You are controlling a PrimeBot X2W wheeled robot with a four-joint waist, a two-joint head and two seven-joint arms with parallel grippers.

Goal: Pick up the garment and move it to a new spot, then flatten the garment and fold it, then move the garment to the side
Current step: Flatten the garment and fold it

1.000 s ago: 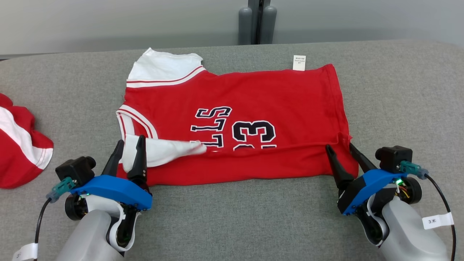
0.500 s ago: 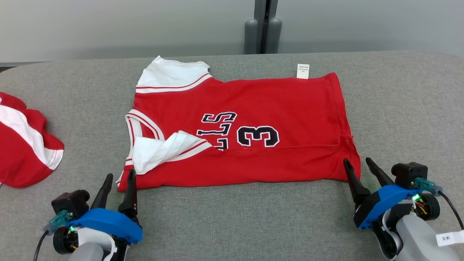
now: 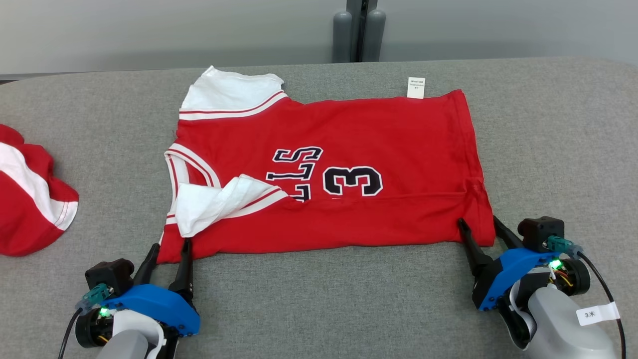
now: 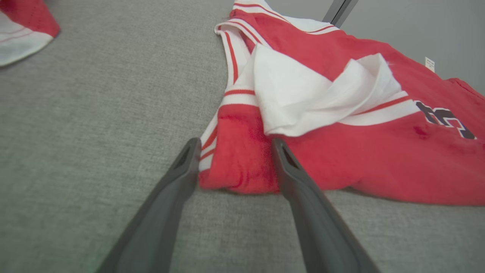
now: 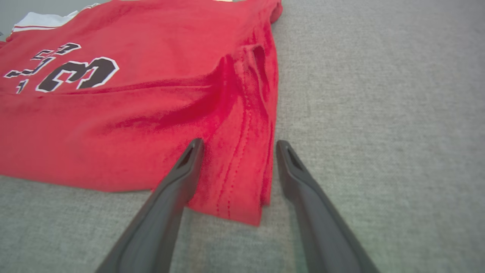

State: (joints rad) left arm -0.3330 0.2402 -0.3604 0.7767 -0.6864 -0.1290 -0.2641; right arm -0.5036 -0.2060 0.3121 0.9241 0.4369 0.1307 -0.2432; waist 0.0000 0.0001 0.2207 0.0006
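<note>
The garment [image 3: 349, 134] is a red jersey with white sleeves and black lettering. It lies flat on the grey table [image 3: 319, 299], its near strip folded over and a white sleeve [image 3: 214, 202] resting on top. My left gripper [image 3: 170, 245] is open at the near left corner. In the left wrist view that corner [image 4: 242, 167] lies between the fingers of the left gripper [image 4: 235, 144]. My right gripper [image 3: 479, 222] is open at the near right corner. The hem [image 5: 242, 174] lies between the fingers of the right gripper [image 5: 239, 143].
A second red and white piece of clothing [image 3: 30, 199] lies bunched at the table's left edge and shows again as the cloth [image 4: 19, 22]. Two grey posts [image 3: 356, 30] stand behind the table's far edge. A white label [image 3: 416, 87] sticks out from the jersey's far edge.
The left gripper has moved down and forward onto the near left corner. The right gripper drew back, then moved down onto the near right corner. The head camera shifted slightly.
</note>
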